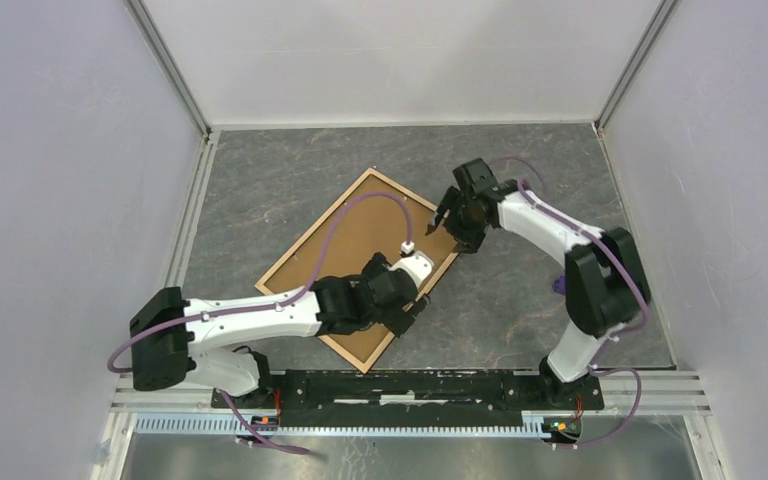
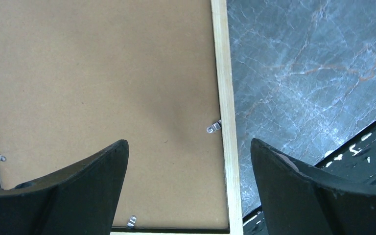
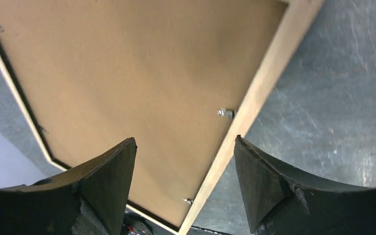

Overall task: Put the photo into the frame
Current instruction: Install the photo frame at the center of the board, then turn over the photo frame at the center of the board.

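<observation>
Above the frame (image 1: 312,228), lying back-up, left tool (image 2: 188,147) wide open, right tool (image 3: 185,142) open, both empty

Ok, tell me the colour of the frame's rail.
The frame rail is pale tan wood, clearest in the left wrist view.

Left end effector (image 2: 190,147) wide-jawed, right end effector (image 3: 185,142) seemingly likewise

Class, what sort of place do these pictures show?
Probably a robotics lab test cell: left arm and right arm bolted to one rail, plain white enclosure walls, grey marbled tabletop holding a picture frame.
</observation>
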